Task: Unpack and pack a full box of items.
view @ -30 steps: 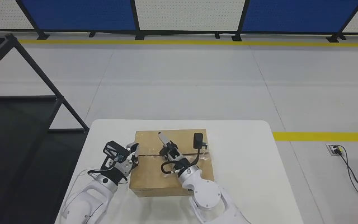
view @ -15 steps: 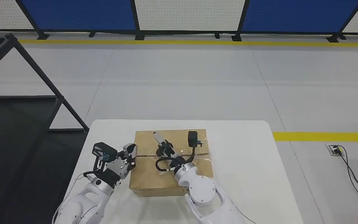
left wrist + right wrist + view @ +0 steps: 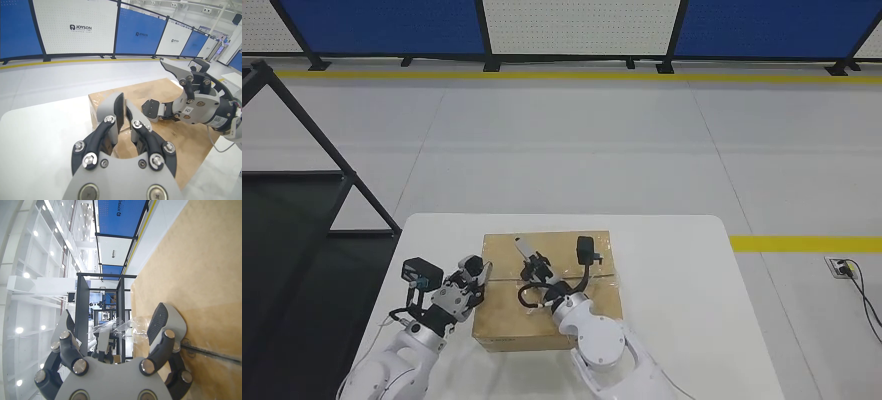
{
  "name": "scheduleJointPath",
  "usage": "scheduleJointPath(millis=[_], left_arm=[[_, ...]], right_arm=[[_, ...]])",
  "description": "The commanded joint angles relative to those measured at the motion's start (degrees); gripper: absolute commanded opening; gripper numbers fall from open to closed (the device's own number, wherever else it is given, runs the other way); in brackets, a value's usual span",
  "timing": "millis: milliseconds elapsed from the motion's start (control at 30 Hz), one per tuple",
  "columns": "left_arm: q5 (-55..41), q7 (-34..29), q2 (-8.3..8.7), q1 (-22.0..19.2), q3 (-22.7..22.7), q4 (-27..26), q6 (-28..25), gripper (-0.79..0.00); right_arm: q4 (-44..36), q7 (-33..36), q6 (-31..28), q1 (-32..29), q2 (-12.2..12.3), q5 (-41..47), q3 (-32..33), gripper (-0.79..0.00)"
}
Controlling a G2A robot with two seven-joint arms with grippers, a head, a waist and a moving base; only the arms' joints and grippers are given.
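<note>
L gripper (image 3: 123,97) nearest, at left edge of box (image 3: 504,318), fingers pressed near together; can't tell if anything's pinched. Just beyond we see R gripper (image 3: 113,311) over box top by centre seam (image 3: 208,351), jaws spread wide: one finger flat on cardboard, other up in air. Crumpled clear tape (image 3: 130,323) at box edge betw. both. Box shut, mid white table (image 3: 682,300). Blue/white panels (image 3: 382,25) far back.
</note>
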Motion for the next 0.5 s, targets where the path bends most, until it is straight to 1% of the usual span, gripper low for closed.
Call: scheduleJointPath(millis=[0, 33, 67, 100, 467], left_arm=[[0.0, 0.2, 0.01, 0.3, 0.0, -0.1, 0.1, -0.326], [0.1, 0.4, 0.02, 0.4, -0.1, -0.2, 0.1, -0.209], [0.2, 0.6, 0.03, 0.7, -0.1, -0.3, 0.3, -0.046], [0.3, 0.8, 0.04, 0.9, -0.2, -0.5, 0.4, -0.018], [-0.2, 4.4, 0.13, 5.1, -2.3, -2.4, 2.4, 0.0]], right_arm=[[-0.2, -0.1, 0.0, -0.2, 0.0, -0.2, 0.0, 0.0], [-0.3, -0.1, 0.0, -0.3, 0.0, -0.2, 0.0, 0.0], [-0.4, -0.2, -0.1, -0.4, 0.0, -0.2, 0.0, 0.0], [-0.4, -0.3, -0.1, -0.4, 0.0, -0.4, 0.0, 0.0], [-0.4, -0.4, 0.1, -0.5, -0.2, -0.6, -0.1, 0.0]])
